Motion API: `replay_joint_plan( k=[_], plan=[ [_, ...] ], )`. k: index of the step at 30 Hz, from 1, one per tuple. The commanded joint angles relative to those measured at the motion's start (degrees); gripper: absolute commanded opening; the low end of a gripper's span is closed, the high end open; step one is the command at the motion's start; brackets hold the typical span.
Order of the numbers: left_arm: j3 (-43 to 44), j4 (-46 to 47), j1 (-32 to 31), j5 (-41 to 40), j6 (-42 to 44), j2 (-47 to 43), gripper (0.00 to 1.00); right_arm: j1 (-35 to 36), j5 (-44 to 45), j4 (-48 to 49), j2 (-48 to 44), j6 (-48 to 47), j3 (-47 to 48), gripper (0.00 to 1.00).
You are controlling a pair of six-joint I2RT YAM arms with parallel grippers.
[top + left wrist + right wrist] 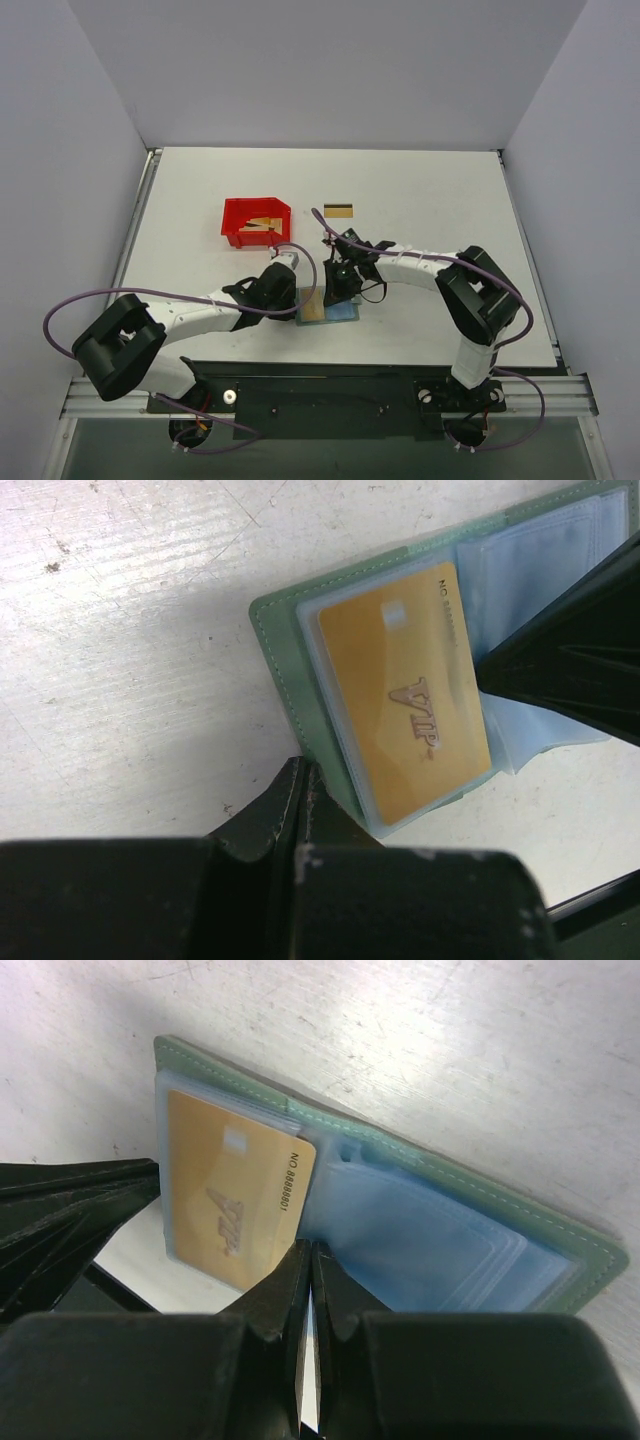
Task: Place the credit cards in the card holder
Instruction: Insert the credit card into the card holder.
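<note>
Top external view, starting close in: both arms reach forward from the near edge of the table (pixel 430 200) and meet low over the wallet (pixel 340 312). It lies open and flat just ahead of the bases, blue pockets up. The left gripper (pixel 283 288) is down at the wallet's left side and the right gripper (pixel 340 282) is over its middle.

Left wrist camera now: the left gripper (pixel 300 783) is closed, fingers pressed together, tips right at the green border of the wallet (pixel 283 670). I can't tell whether they pinch that border or only touch it. A gold card (pixel 410 705) marked VIP sits in the clear sleeve on that half.

Right wrist camera: the right gripper (pixel 305 1260) is closed too, with only a sliver showing between the fingers. Its tips are at the fold of the wallet (pixel 480 1200), just beside the numbered edge of the gold card (pixel 225 1200). Nothing is visibly held.

Farther out, the red bin (pixel 235 215) stands left of centre with tan cards (pixel 264 224) inside. Beyond, to its right, a loose card (pixel 339 210) with a dark stripe lies alone on the table.
</note>
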Motion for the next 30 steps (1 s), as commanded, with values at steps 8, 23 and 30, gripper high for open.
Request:
replay_joint_plan(
  k=[8,23,30],
  plan=[
    [0.25,3.23,0.07,2.30,0.41,2.26,0.00,1.95,-1.54,-0.39,3.78,-0.10,0.53,0.00],
    [-0.27,1.21,0.59,-0.25,-0.12,0.24,0.00,1.86,8.29,-7.58,-2.80,-2.03,-1.14,0.00],
    [-0.36,1.21,0.94,-0.34,-0.12,0.67,0.00,1.42,11.37,-9.08,-6.58,-2.03,-2.28,0.00]
  ],
)
